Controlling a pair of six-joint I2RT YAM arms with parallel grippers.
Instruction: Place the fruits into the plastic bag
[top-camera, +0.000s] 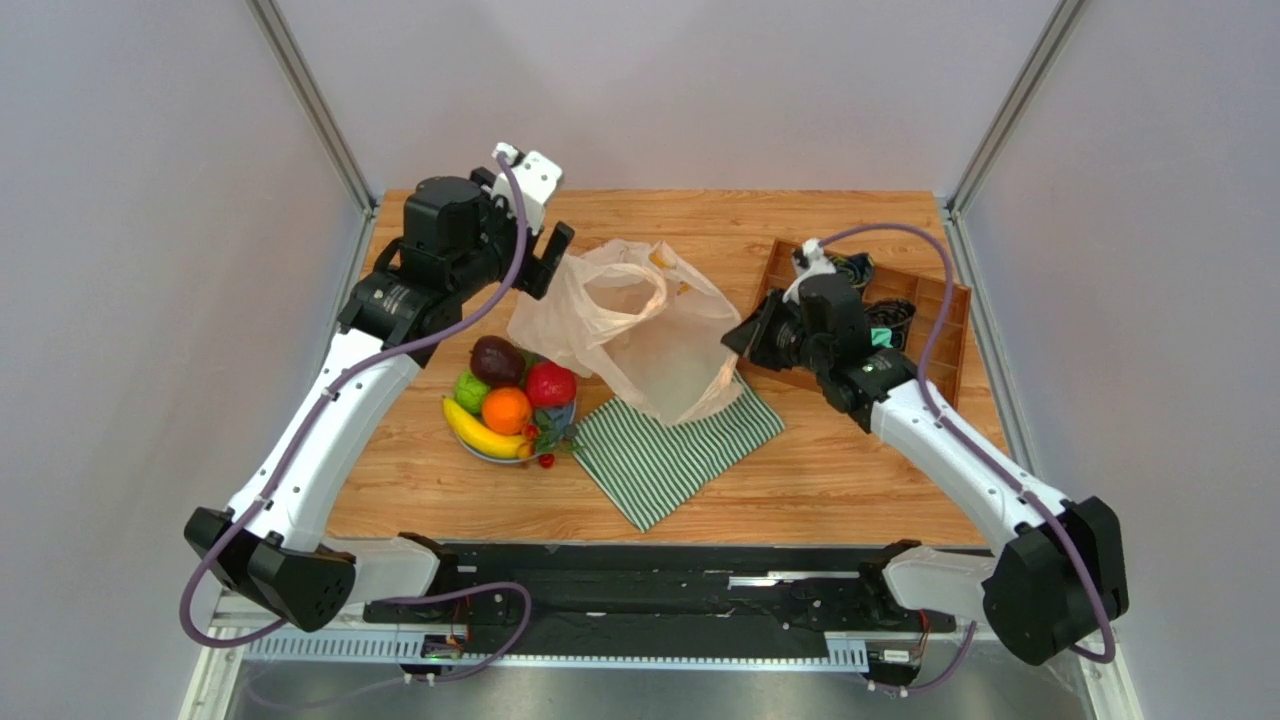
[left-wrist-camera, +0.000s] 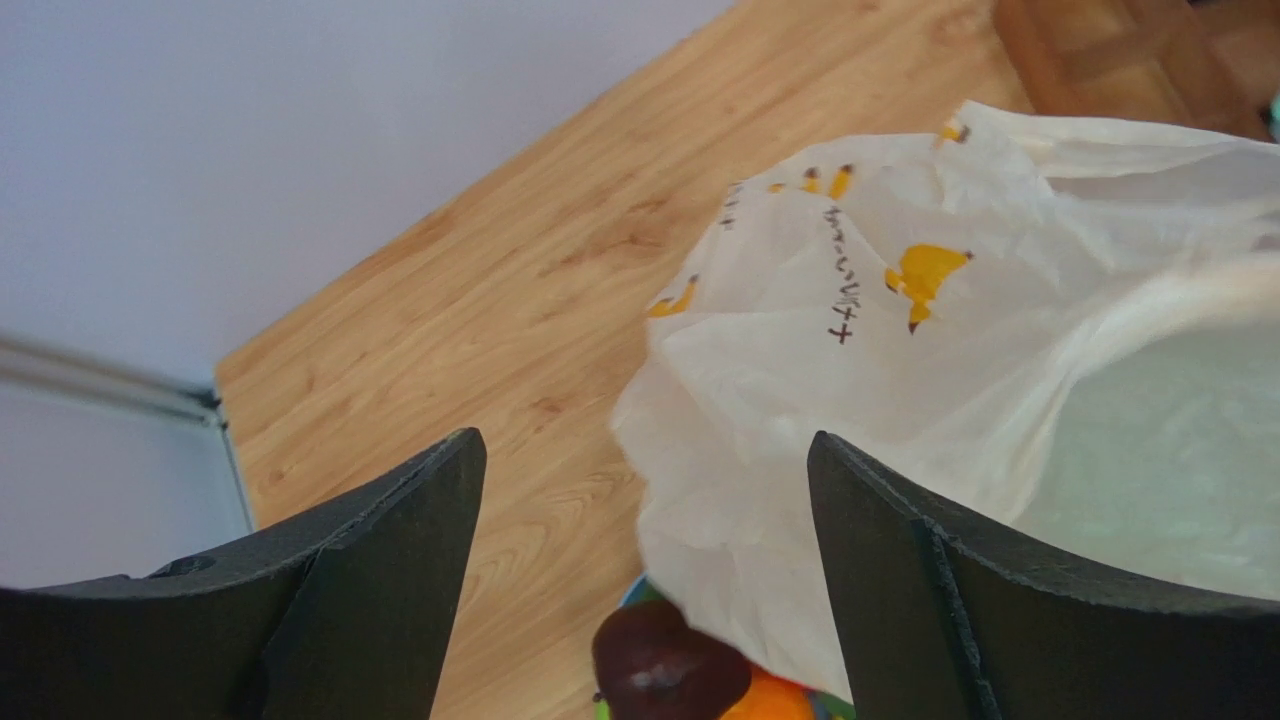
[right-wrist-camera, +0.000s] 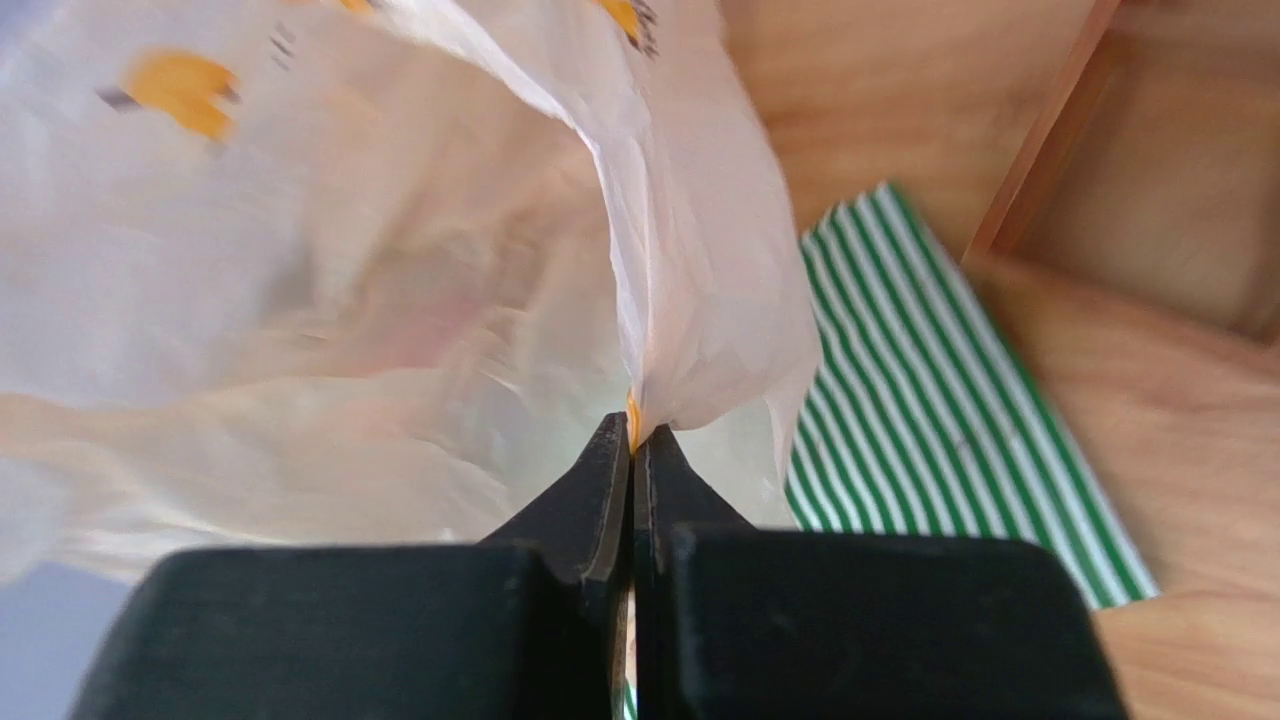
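Note:
The plastic bag (top-camera: 646, 323), whitish with yellow prints, lies crumpled mid-table with its mouth open upward. My right gripper (top-camera: 747, 333) is shut on the bag's right edge; the right wrist view shows the film (right-wrist-camera: 376, 255) pinched between the closed tips (right-wrist-camera: 633, 428). My left gripper (top-camera: 553, 252) hovers open at the bag's left rim, nothing between its fingers (left-wrist-camera: 646, 443). The fruits sit piled on a plate left of the bag: dark fruit (top-camera: 496, 360), red apple (top-camera: 552, 384), orange (top-camera: 507, 410), green apple (top-camera: 470, 393), banana (top-camera: 481, 432), berries (top-camera: 544, 450).
A green-striped cloth (top-camera: 676, 443) lies under the bag's near corner. A wooden tray (top-camera: 920, 293) with dark items stands at the back right, just behind my right wrist. The bag (left-wrist-camera: 932, 390) overhangs the dark fruit (left-wrist-camera: 661, 668) in the left wrist view.

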